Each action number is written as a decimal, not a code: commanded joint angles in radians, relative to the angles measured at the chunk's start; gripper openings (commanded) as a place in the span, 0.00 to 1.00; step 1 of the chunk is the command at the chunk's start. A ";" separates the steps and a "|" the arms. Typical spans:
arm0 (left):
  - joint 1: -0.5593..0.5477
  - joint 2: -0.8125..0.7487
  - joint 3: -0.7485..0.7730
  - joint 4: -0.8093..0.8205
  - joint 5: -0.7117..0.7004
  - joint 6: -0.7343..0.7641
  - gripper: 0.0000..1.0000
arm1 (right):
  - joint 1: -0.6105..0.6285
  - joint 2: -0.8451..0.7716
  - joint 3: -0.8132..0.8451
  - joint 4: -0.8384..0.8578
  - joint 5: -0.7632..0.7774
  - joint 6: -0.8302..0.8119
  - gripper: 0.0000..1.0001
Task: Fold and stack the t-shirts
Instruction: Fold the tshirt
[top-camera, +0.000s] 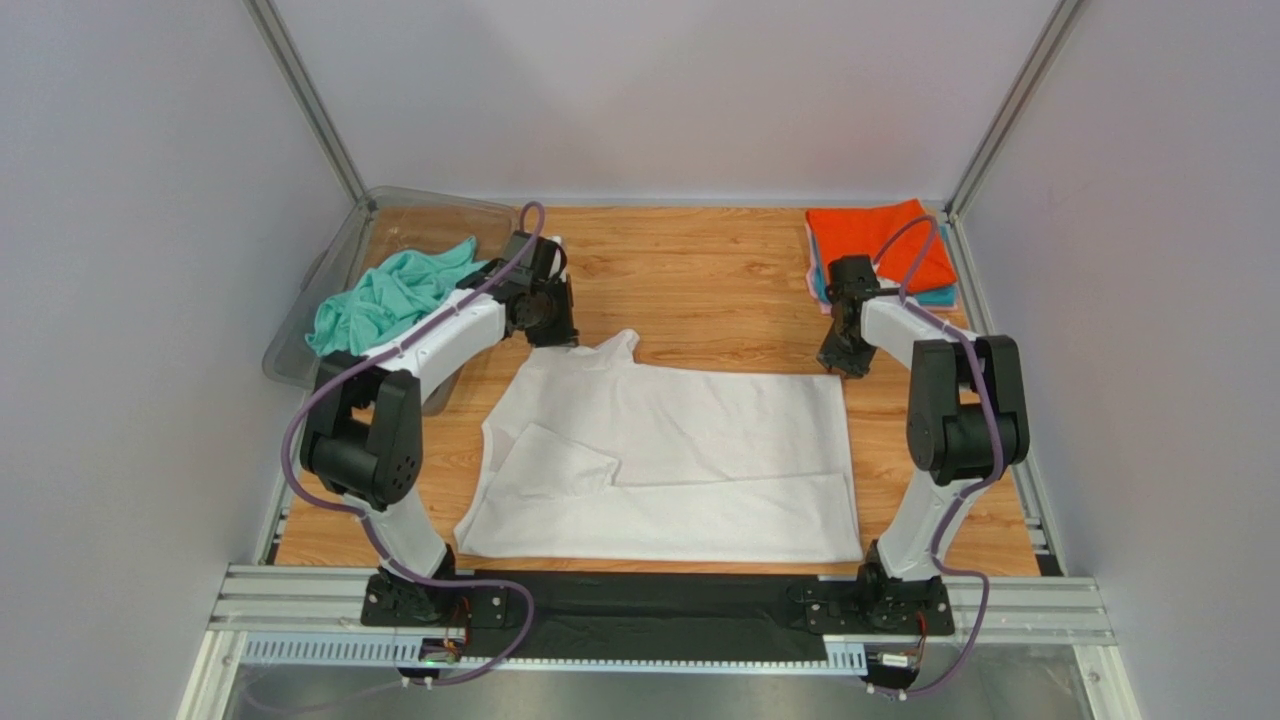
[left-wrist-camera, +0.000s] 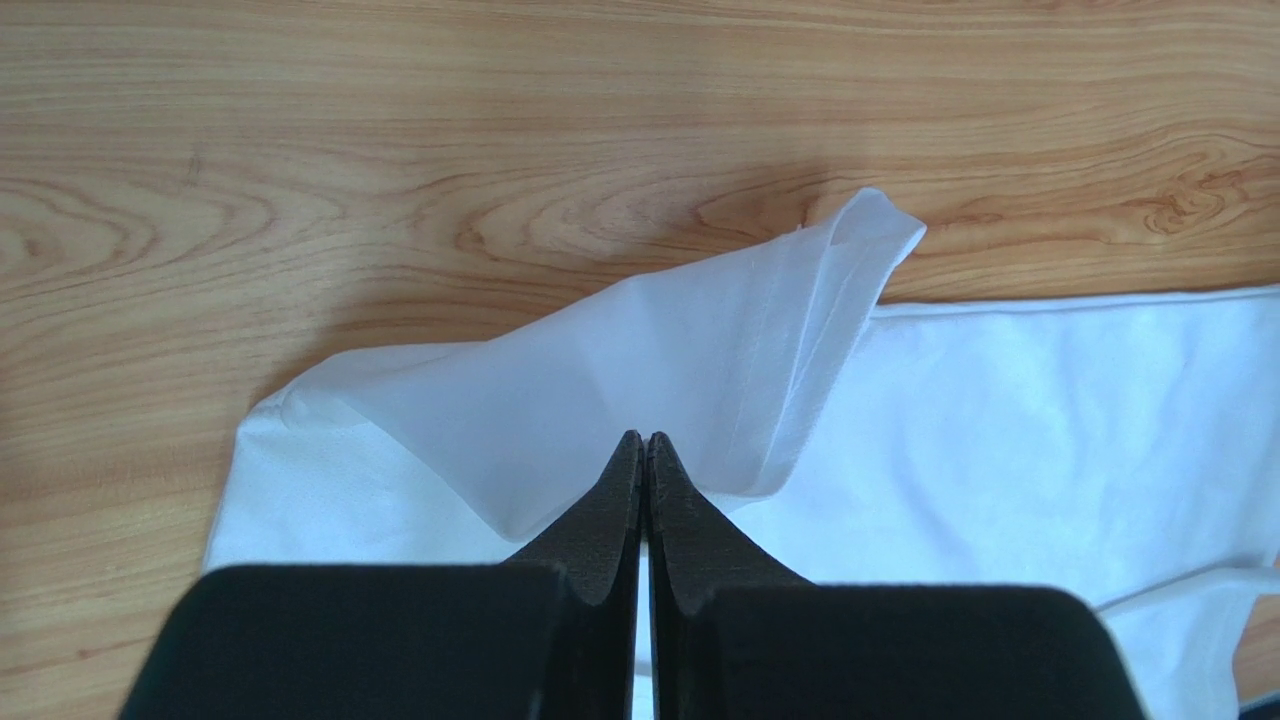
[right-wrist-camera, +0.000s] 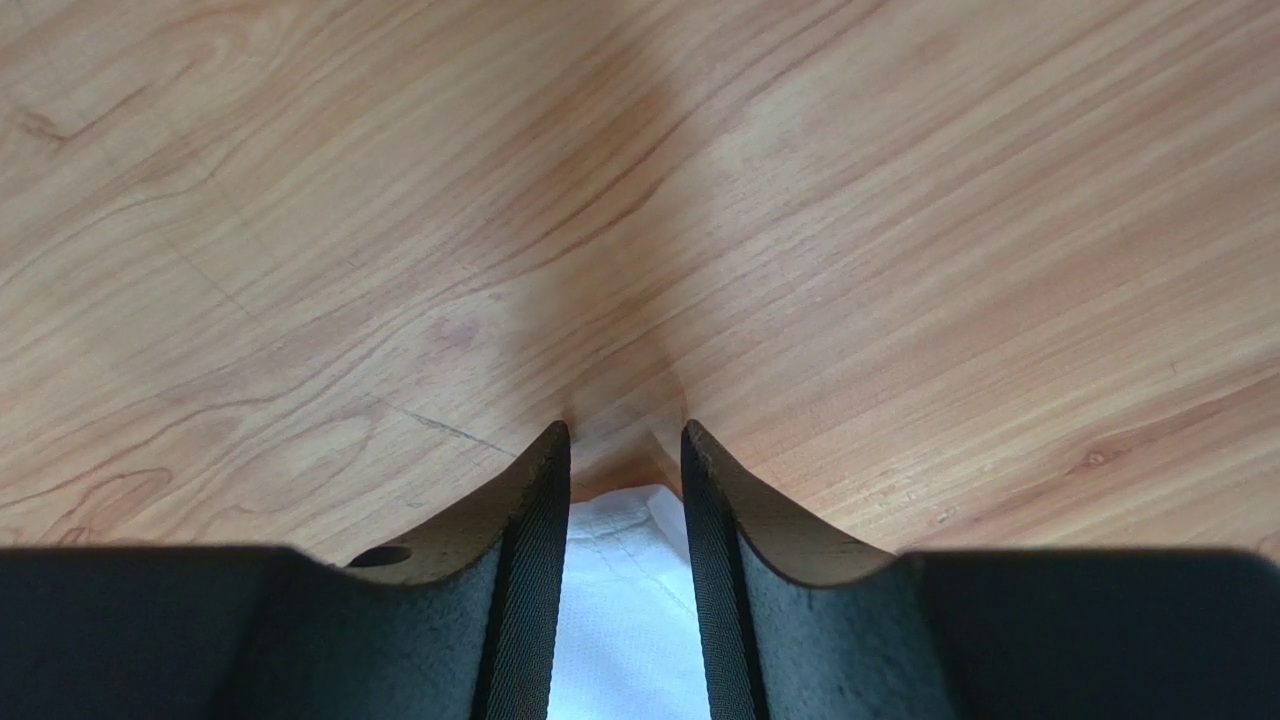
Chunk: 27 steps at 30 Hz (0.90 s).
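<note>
A large white t-shirt (top-camera: 676, 450) lies spread across the middle of the wooden table, with its near-left part folded over. My left gripper (top-camera: 549, 333) is at the shirt's far-left corner. In the left wrist view its jaws (left-wrist-camera: 646, 438) are shut on a pinch of white cloth (left-wrist-camera: 676, 345), which rises off the table in a peak. My right gripper (top-camera: 842, 360) is down at the far-right corner. Its fingers (right-wrist-camera: 627, 435) stand a little apart, and the white corner (right-wrist-camera: 624, 600) lies between them. A mint-green t-shirt (top-camera: 391, 293) is crumpled at the far left. An orange t-shirt (top-camera: 879, 248) lies folded on a teal one (top-camera: 939, 297) at the far right.
A clear plastic tray (top-camera: 301, 338) at the far left holds the mint-green shirt, close to my left arm. Metal frame posts and white walls bound the table on three sides. A black strip and the arm bases run along the near edge.
</note>
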 joint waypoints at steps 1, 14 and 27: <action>-0.005 -0.064 -0.002 0.017 0.013 -0.007 0.00 | 0.002 -0.031 -0.041 -0.029 0.044 -0.007 0.35; -0.005 -0.101 -0.018 0.014 0.024 -0.007 0.00 | 0.001 -0.117 -0.077 -0.026 -0.042 0.000 0.08; -0.005 -0.229 -0.116 0.026 0.059 -0.023 0.00 | 0.014 -0.300 -0.170 -0.012 -0.080 -0.037 0.00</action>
